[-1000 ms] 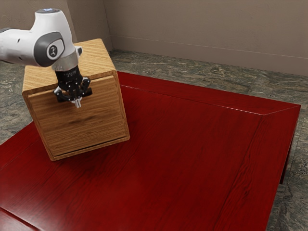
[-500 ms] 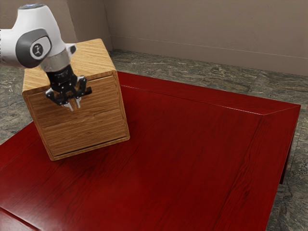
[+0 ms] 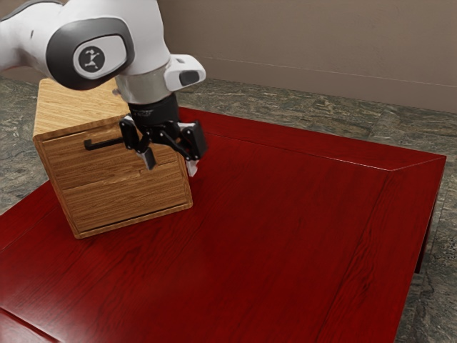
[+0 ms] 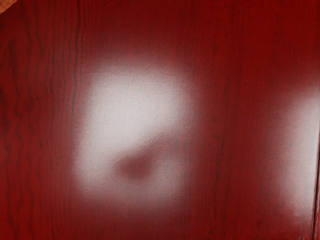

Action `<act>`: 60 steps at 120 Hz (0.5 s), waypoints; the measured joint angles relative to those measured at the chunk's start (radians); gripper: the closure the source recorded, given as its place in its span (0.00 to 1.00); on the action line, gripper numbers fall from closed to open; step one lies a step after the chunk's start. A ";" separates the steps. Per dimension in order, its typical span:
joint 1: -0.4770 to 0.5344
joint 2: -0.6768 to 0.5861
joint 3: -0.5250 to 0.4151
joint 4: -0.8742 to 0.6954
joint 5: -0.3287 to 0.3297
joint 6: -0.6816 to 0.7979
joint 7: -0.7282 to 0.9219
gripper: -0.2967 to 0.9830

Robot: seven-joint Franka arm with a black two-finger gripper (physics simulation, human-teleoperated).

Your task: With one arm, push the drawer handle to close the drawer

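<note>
- Handle (image 3: 103,143): dark bar on the front of the cabinet (image 3: 71,108), high on its face; one end lies in plain sight, the other passes behind the tool (image 3: 171,163).
- Upper drawer (image 3: 75,161): bears the handle; its front appears flush, or nearly flush, with the cabinet's frame. A slight remaining gap cannot be ruled out.
- Lower drawer (image 3: 125,193): directly beneath the upper one in the cabinet, its front also apparently seated.
- Tool: fingers spread apart, nothing between them, pointing downward before the cabinet's face, toward its side at the exterior view's right. Contact with the handle cannot be determined.
- Arm (image 3: 107,43): reaches across above the cabinet's top from the exterior view's left.
- Counter (image 3: 285,229): red wood, supporting the cabinet and extending well beyond it; in the wrist view its surface carries pale reflections.
- Step in hand (judgement): the final stage, either confirming closure or preparing one last push; the drawer seems essentially shut.
- Next move (judgement): if the upper drawer is fully seated, back the tool clear of the cabinet without hooking the handle. If a gap remains, bring the tool squarely in front of the handle and press straight toward the cabinet.
- Hazard (judgement): an off-centre push could skew the drawer or shift the cabinet; a finger behind the bar could draw it open.
</note>
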 joint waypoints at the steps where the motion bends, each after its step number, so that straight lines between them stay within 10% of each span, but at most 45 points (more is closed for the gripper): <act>1: 0.000 0.000 0.000 0.001 0.004 -0.001 0.007 0.27; 34: 0.024 0.013 0.009 -0.001 0.050 -0.019 0.198 0.24; 60: 0.245 0.066 -0.093 0.031 0.049 -0.021 0.332 0.24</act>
